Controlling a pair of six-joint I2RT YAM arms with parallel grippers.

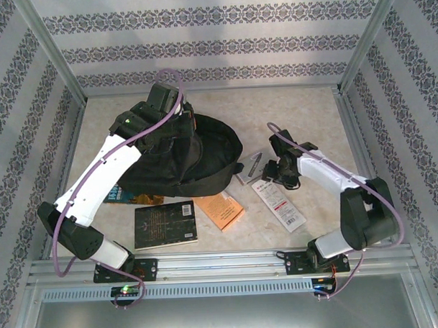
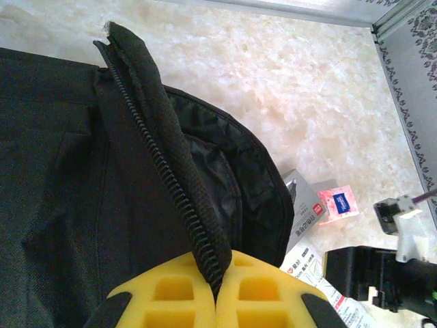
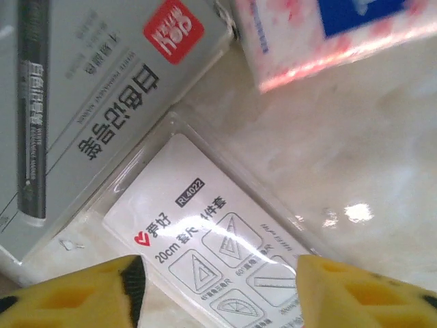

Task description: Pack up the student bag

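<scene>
The student bag (image 1: 204, 159) is a black fabric backpack lying in the middle of the table. My left gripper (image 1: 176, 129) is over its back left part. In the left wrist view its yellow fingers (image 2: 171, 294) are shut on the raised zip edge (image 2: 164, 171) of the student bag (image 2: 75, 205), which holds that flap up. My right gripper (image 1: 271, 175) is low over a clear ruler-set pack (image 1: 279, 203) to the right of the bag. It stands open (image 3: 215, 294), with its two fingertips either side of the ruler-set pack (image 3: 205, 225) and nothing gripped.
A grey pen box (image 3: 89, 102) and a pink tissue pack (image 3: 328, 34) lie just beyond the ruler set. A black book (image 1: 165, 223), an orange book (image 1: 219, 209) and a blue book (image 1: 123, 195) lie in front of the bag. Metal frame rails border the table.
</scene>
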